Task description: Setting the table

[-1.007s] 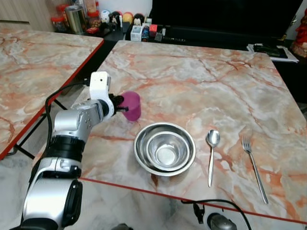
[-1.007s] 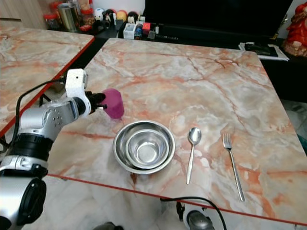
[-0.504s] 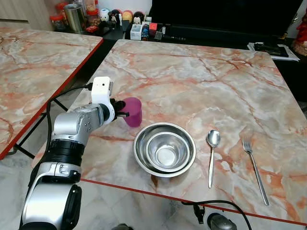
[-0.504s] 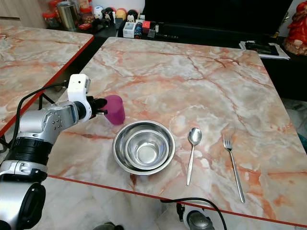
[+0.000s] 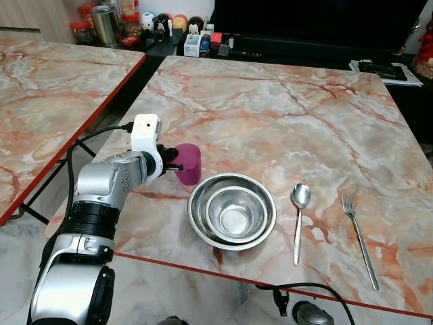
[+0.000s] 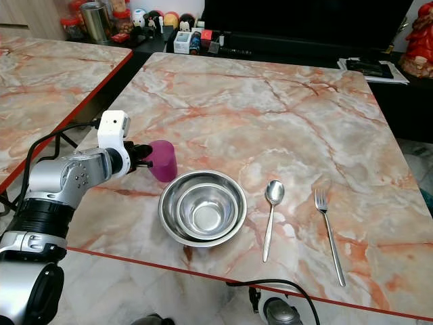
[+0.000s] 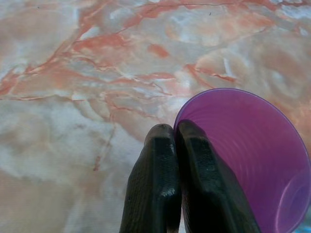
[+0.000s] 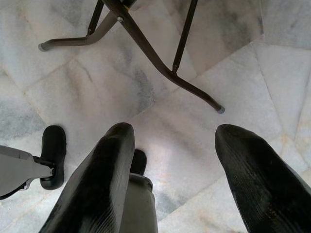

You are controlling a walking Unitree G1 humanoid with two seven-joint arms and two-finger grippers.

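Note:
A purple plastic cup (image 5: 188, 164) stands on the marble table (image 5: 284, 115) just left of the nested steel bowls (image 5: 232, 210). My left gripper (image 5: 172, 164) is shut on the cup's rim; in the left wrist view the two fingers (image 7: 160, 189) pinch the rim of the purple cup (image 7: 248, 155). A spoon (image 5: 298, 210) and a fork (image 5: 358, 237) lie to the right of the bowls. My right gripper (image 8: 172, 145) hangs open over the tiled floor, holding nothing.
A second marble table (image 5: 47, 88) stands to the left across a narrow gap. Jars, figurines and small boxes (image 5: 155, 27) line the dark shelf behind. My right wrist and its black cable are above the floor by the near edge. Table legs (image 8: 160, 58) cross the floor.
My left arm has carried the cup a little nearer and lower, toward the bowls, and the cup now stands more upright. The bowls, spoon and fork have not moved.

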